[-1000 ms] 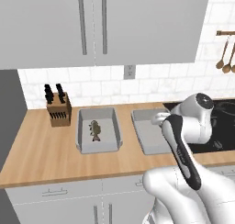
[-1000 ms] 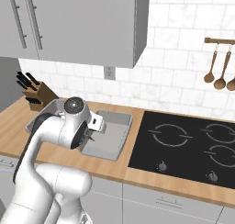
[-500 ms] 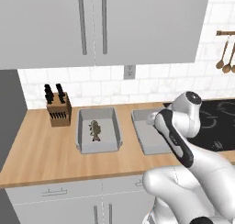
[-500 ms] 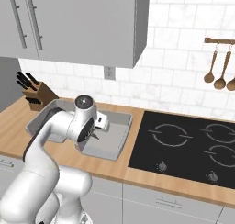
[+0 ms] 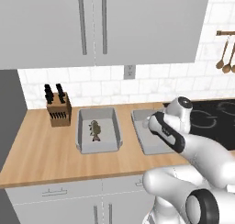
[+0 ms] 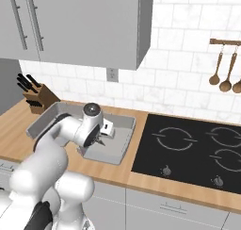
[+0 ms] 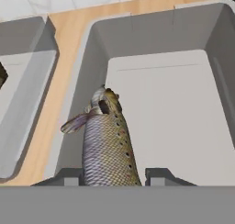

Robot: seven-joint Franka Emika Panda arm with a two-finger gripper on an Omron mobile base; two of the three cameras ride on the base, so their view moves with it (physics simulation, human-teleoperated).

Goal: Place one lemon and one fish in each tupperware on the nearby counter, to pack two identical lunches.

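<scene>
My gripper (image 7: 112,175) is shut on a scaly brown fish (image 7: 108,145), head pointing away, held low over the left part of the right grey tupperware (image 7: 183,103). In the right base view the gripper (image 6: 100,139) hangs over that tupperware (image 6: 117,146). The left tupperware (image 5: 98,147) holds another fish (image 5: 95,129); its wall (image 7: 32,85) appears in the hand view. In the left base view my arm covers part of the right tupperware (image 5: 142,138). Both stand on the wooden counter (image 5: 41,149). The lemons are out of view.
A knife block (image 5: 58,109) stands at the back left of the counter. The black cooktop (image 6: 188,149) lies right of the tupperwares. Wooden spoons (image 6: 226,78) hang on the tiled wall, and grey wall cabinets (image 5: 101,25) are overhead.
The arm has swung and the hand has come over the right tupperware with the fish still gripped. The base and both tupperwares have not moved.
</scene>
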